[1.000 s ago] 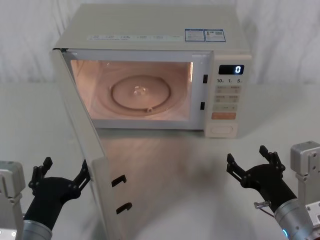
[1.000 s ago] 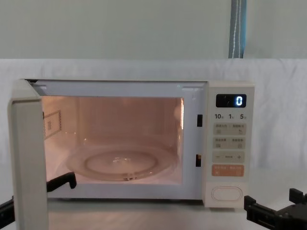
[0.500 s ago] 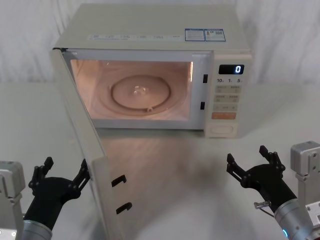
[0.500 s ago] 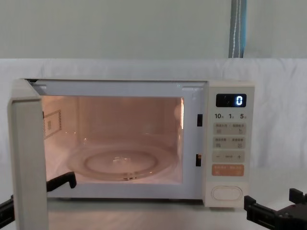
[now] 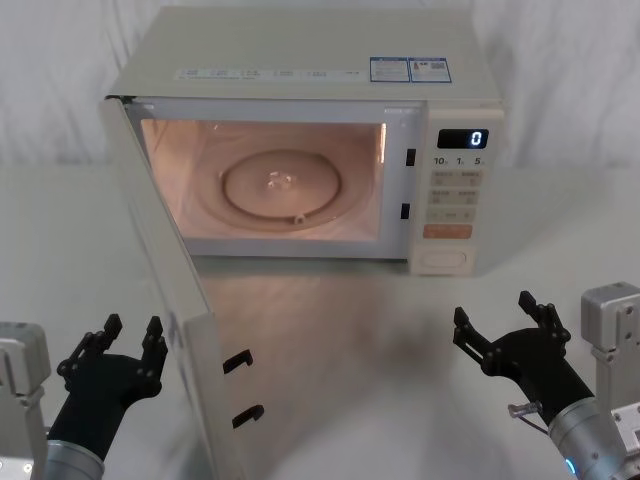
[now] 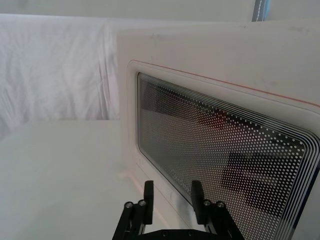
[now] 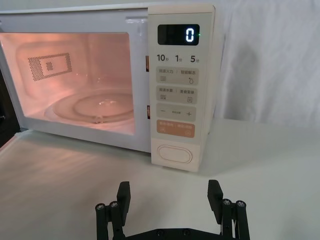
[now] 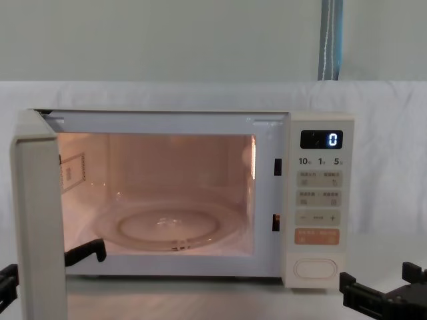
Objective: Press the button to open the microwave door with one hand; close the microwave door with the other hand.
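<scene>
The microwave (image 5: 300,140) sits at the back of the surface (image 5: 400,330). Its door (image 5: 165,290) is swung wide open toward the front left, and the light inside is on. So the button (image 5: 444,260) part looks done. Closing the door is left. The left hand (image 5: 128,338) is near the front left edge, just beside the door's outer face, with its fingers partly spread and holding nothing. The right hand (image 5: 495,322) waits near the front right edge, spread wide and empty.
</scene>
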